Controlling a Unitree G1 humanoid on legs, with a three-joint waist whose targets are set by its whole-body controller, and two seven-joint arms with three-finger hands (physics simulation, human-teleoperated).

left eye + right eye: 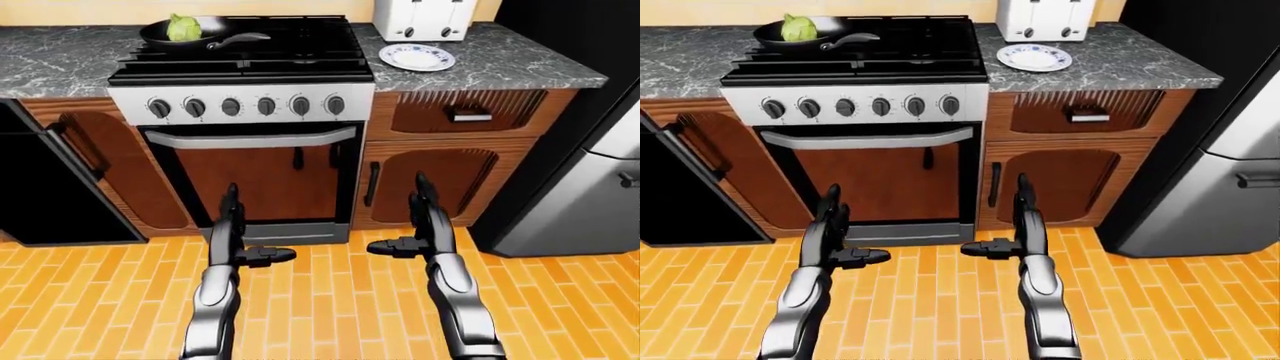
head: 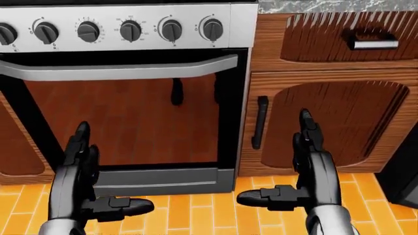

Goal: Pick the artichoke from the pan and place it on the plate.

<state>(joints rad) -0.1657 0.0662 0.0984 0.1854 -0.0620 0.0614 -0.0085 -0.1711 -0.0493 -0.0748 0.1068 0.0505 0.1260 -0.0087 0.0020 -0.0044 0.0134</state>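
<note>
Artichoke (image 1: 184, 28) sits in the black pan (image 1: 190, 33) on the stove (image 1: 245, 56); the plate (image 1: 417, 57) lies on the counter (image 1: 500, 64). Left hand (image 1: 232, 238) and right hand (image 1: 424, 229) hang spread and empty above the floor.

One artichoke (image 1: 183, 28) sat in one pan (image 1: 190, 33), upper left of the left-eye view. One plate (image 1: 417, 57) and one toaster (image 1: 424, 18), upper right. Six stove knobs (image 1: 247, 106) in a row. Two robot hands: left (image 1: 230, 217), right (image 1: 423, 206).
</note>
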